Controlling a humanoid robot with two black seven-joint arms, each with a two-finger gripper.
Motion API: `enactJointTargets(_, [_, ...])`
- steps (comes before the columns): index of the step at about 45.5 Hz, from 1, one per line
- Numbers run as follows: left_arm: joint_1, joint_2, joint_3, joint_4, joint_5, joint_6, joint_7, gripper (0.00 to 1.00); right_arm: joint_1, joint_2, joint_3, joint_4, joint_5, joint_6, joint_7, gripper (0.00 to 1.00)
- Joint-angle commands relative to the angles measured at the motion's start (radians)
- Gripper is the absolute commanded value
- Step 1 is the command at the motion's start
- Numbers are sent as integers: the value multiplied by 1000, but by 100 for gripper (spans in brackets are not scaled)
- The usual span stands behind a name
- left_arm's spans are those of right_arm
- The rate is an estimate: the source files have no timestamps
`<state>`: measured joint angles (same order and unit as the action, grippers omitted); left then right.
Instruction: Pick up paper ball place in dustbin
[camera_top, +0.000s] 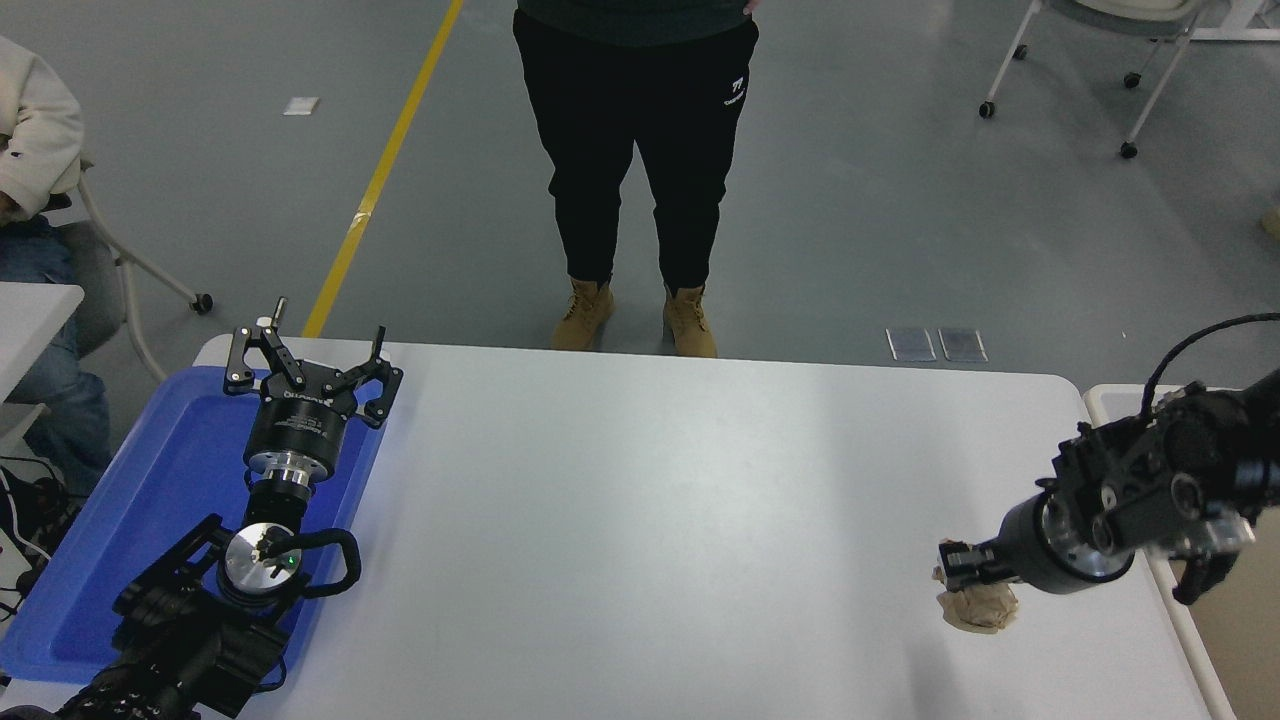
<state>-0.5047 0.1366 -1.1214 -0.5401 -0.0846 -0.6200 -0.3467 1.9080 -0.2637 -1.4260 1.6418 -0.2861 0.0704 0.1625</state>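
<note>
The paper ball, a wrinkly tan-brown lump, hangs in my right gripper, which is shut on it over the right part of the white table. The ball sits just below and in front of the black fingers, lifted off the table. The dustbin shows only as a strip of white rim and beige wall at the right edge, mostly hidden behind my right arm. My left gripper is parked open over the blue tray at the left.
A flat blue tray lies at the table's left edge under my left arm. A person in black trousers and tan boots stands at the far side. Another person sits at the far left.
</note>
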Motion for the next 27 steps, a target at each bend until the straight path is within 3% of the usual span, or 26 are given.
enactJointTargets(1, [0, 0, 0, 0, 0, -1, 0, 100, 247, -12, -63, 62, -21, 166, 0, 0])
enactJointTargets(15, [2, 0, 0, 0, 2, -1, 0, 100, 457, -28, -77, 62, -48, 371, -1, 0])
enactJointTargets(27, [2, 0, -1, 0, 2, -1, 0, 100, 552, -28, -97, 64, -48, 439, -3, 0])
